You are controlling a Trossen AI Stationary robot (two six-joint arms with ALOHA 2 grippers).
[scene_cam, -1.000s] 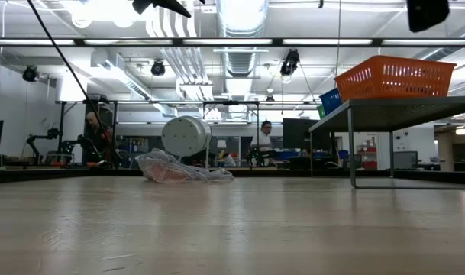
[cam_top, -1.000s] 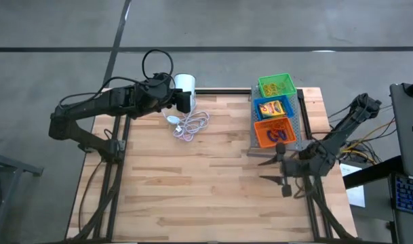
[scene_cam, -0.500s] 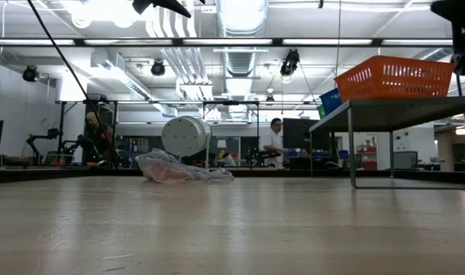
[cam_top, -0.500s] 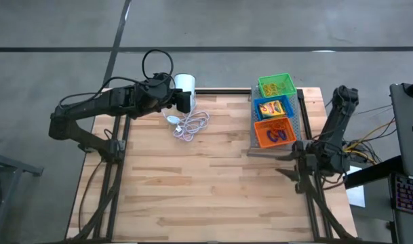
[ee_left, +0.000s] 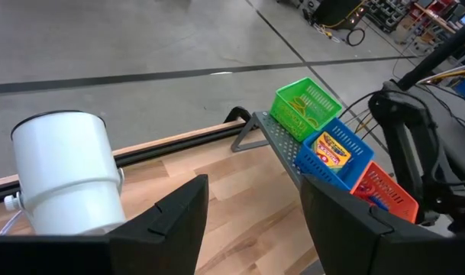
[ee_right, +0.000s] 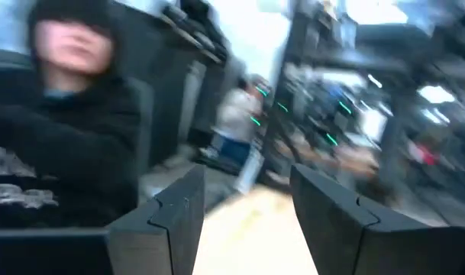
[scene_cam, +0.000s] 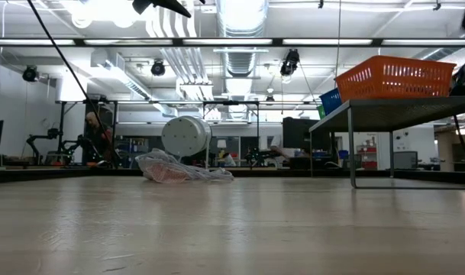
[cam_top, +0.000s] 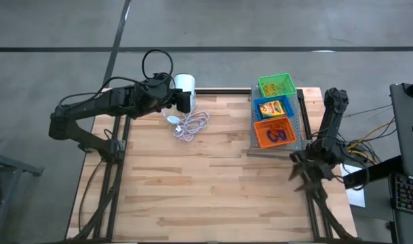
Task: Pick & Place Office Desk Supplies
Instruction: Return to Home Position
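Three small baskets stand in a row on a grey perforated tray [cam_top: 302, 115] at the table's right: green [cam_top: 275, 86] with rubber bands, blue [cam_top: 272, 107] with a crayon box [ee_left: 331, 150], and orange [cam_top: 275, 132] with blue-handled scissors. My left gripper [ee_left: 251, 221] hangs open at the table's far left, beside a white cylinder [ee_left: 64, 172], with nothing between its fingers. My right gripper [cam_top: 302, 177] is at the table's right edge, near side of the tray, open and empty [ee_right: 243, 221].
The white cylinder's coiled cord [cam_top: 189, 124] lies on the wood near the far edge. The tray stands raised on legs [scene_cam: 351, 145]. A person sits beyond the table's near right side [ee_right: 56, 153]. Bare wood spans the table's middle and near side [cam_top: 192, 183].
My right arm has folded back toward the table's right edge. Its gripper has drawn away from the table's middle and swung from pointing left toward the near edge. The jaws have stayed open. The baskets have not moved.
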